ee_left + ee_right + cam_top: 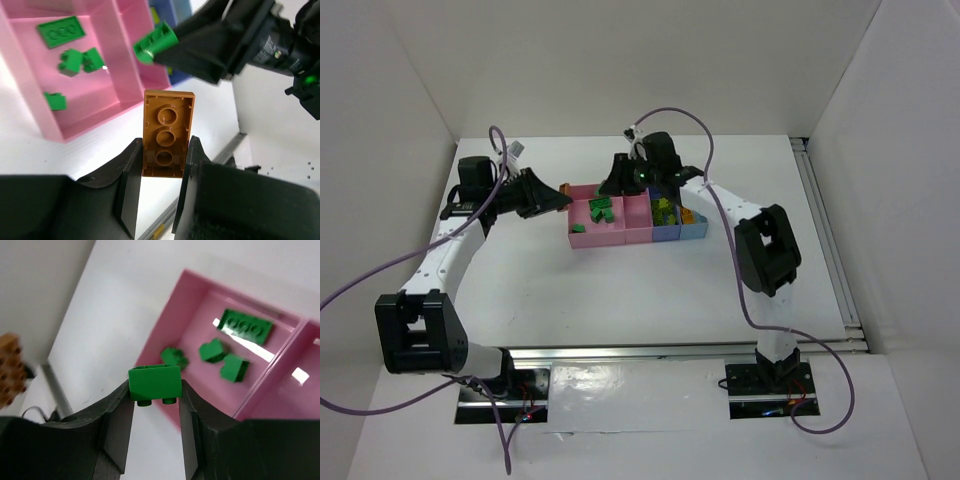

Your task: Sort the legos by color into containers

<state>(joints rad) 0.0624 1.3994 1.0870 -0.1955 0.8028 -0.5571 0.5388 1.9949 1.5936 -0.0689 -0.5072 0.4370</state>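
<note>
My left gripper [165, 150] is shut on an orange brick [167, 132], underside toward the camera, held above the table just left of the bins. My right gripper [154, 390] is shut on a dark green brick [155, 382], held over the back edge of the wide pink bin [172, 305]. That bin holds several dark green bricks [245, 326]. In the top view the four joined bins [588, 238] sit mid-table, with the left gripper [563, 195] at their left end and the right gripper [617, 180] behind them. Lime and yellow bricks [665, 210] lie in a blue bin.
The two grippers are close together at the pink bin's left end; the right one and its green brick [156, 42] show in the left wrist view. Purple cables [680, 115] loop over both arms. A metal rail [825, 240] runs along the table's right edge. White walls enclose the table.
</note>
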